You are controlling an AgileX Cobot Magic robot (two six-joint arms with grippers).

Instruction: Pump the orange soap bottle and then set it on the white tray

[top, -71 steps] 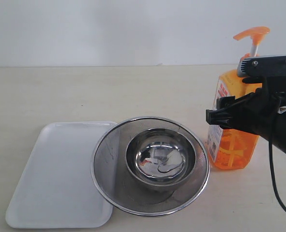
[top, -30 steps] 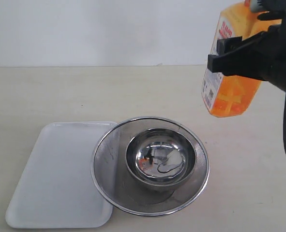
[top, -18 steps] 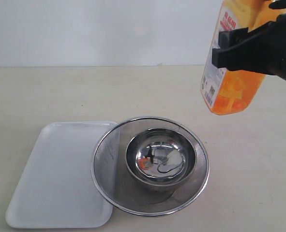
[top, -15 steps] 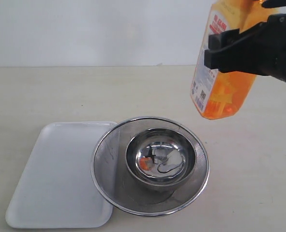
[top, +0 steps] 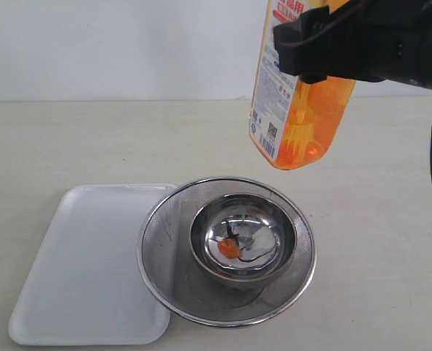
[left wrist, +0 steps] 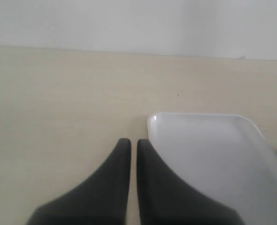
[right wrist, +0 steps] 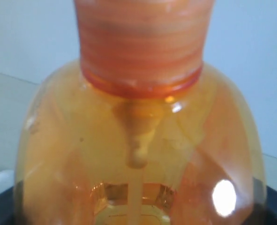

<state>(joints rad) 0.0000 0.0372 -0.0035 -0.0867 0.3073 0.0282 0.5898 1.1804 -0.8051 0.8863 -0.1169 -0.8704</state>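
The orange soap bottle hangs in the air, slightly tilted, over the far rim of the steel strainer. My right gripper is shut on its upper body. Its pump head is cut off by the top edge of the exterior view. In the right wrist view the bottle's shoulder and neck fill the picture, with dark fingers at the corners. The white tray lies flat at the front left with nothing on it. My left gripper is shut and holds nothing, just off the tray's corner.
A round steel mesh strainer with a shiny steel bowl in it sits right of the tray, overlapping the tray's right edge. An orange reflection shows in the bowl. A white wall runs behind the beige table.
My right gripper has lifted the bottle off the table at the right and carried it up and to the left, over the strainer. The tray and strainer have not moved.
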